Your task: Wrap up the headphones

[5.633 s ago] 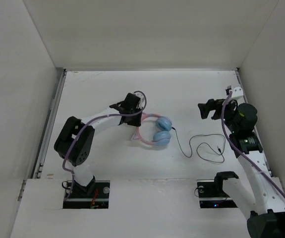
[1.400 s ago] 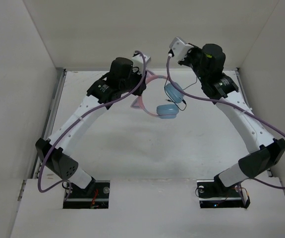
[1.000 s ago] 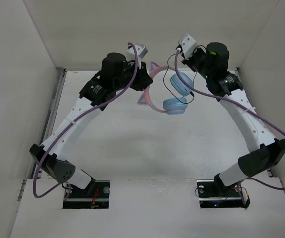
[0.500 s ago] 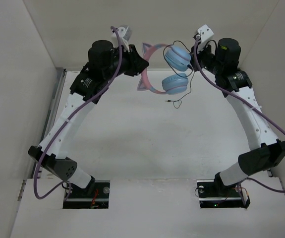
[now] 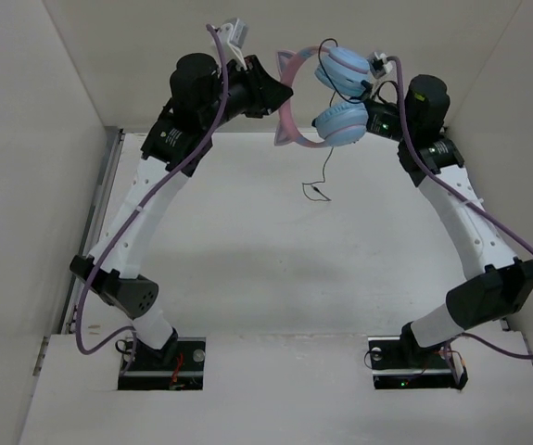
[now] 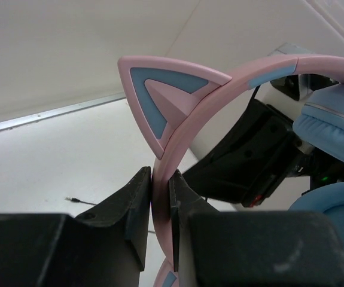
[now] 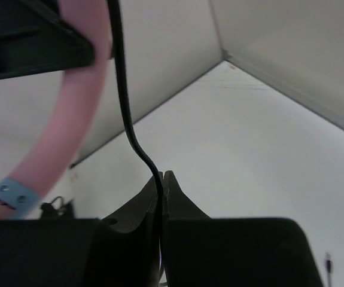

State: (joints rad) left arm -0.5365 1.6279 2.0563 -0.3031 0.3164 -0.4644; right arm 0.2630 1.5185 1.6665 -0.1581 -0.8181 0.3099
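Observation:
The headphones (image 5: 338, 122) hang high above the back of the table: two light blue ear cups and a pink cat-ear headband (image 5: 287, 104). My left gripper (image 5: 273, 93) is shut on the headband (image 6: 219, 89), just below one cat ear (image 6: 166, 98). Reaching behind the lower cup, my right gripper (image 5: 374, 91) is shut on the thin black cable (image 7: 121, 89), which runs up from its closed fingertips (image 7: 163, 175) past the pink band (image 7: 70, 131). The loose cable end with its plug (image 5: 314, 192) dangles below the cups.
White walls enclose the table (image 5: 247, 278) on the left, back and right. Both arms reach up close to the back wall (image 5: 294, 37), with purple arm cables (image 5: 201, 130) looping along them. A metal rail (image 5: 99, 213) runs down the table's left edge.
Both arms have lifted the headphones higher and toward the back wall. The right gripper has moved left, closer to the ear cups, and taken hold of the cable. The dangling plug has swung left.

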